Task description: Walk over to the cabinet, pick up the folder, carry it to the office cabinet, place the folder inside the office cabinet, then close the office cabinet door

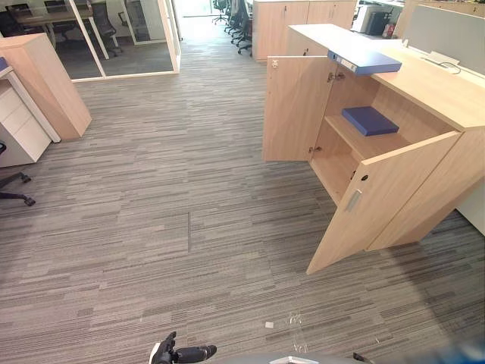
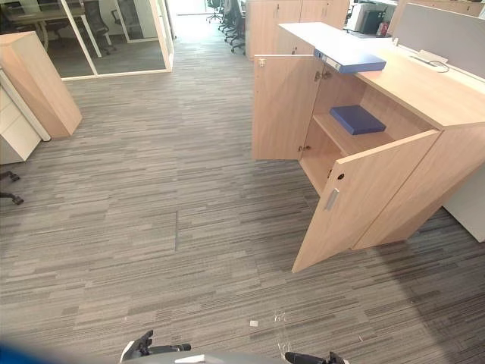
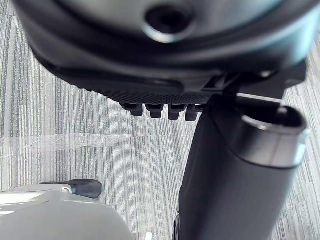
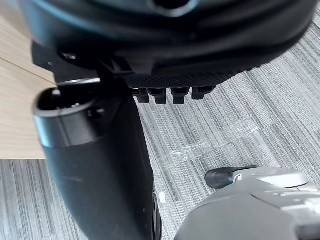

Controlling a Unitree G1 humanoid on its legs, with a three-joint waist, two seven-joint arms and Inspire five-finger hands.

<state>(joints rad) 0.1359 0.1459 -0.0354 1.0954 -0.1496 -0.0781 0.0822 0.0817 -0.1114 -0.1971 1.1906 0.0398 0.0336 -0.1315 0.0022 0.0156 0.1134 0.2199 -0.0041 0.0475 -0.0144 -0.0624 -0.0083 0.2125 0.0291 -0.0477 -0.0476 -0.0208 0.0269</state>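
Left wrist view: the left robot hand (image 3: 165,60) is seen relaxed, nothing held; the right robot hand (image 4: 170,55) likewise, both low over grey striped carpet (image 1: 151,227). Ahead, a light wooden cabinet (image 1: 447,91) stands wide open. A dark blue flat folder (image 1: 369,120) lies on its shelf, a lighter blue binder (image 1: 365,62) on top.

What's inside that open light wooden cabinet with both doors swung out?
On the light wooden cabinet's middle shelf lies a flat dark blue folder. Below the shelf looks bare where visible; the open near door hides the lower right part.
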